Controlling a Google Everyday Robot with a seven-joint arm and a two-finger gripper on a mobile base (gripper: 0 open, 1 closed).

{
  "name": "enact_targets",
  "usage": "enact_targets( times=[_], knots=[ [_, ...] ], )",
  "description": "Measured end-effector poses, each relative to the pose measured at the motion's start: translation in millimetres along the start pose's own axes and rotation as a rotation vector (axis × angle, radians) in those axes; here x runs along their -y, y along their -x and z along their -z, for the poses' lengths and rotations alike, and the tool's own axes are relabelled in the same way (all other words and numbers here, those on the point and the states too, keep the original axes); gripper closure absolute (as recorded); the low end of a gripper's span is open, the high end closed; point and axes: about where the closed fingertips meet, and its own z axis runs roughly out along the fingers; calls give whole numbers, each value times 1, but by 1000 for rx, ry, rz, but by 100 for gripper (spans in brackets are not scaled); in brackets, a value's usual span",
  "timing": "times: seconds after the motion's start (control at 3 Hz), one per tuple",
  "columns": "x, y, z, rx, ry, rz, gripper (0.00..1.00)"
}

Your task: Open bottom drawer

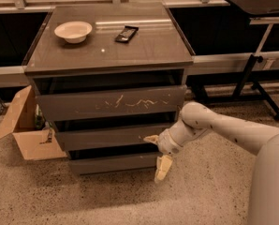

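The bottom drawer (113, 163) is the narrowest dark grey front at the foot of the cabinet (106, 55), plain and unmarked, close to the floor. Above it sit the middle drawer (106, 138) and the widest top drawer (111, 103) with pale scratch marks. My gripper (156, 156) is at the right end of the lower drawers, with its pale fingers spread: one fingertip (151, 138) is at the middle drawer's right edge, the other (162, 168) hangs beside the bottom drawer's right end. It holds nothing.
A white bowl (73, 31) and a black flat object (126, 33) lie on the cabinet top. An open cardboard box (27, 130) stands on the floor at the left. A black stand (256, 74) is at the back right. The floor is speckled stone.
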Motion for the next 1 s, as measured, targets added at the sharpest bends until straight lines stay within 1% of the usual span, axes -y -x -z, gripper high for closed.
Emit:
enact_targets(
  times=[0.33,0.67,1.0],
  knots=[
    [0,0,0,0,0,0,0],
    [9,-15,-27,1,33,-4,0],
    [25,-44,-76,-30,65,2,0]
  ],
)
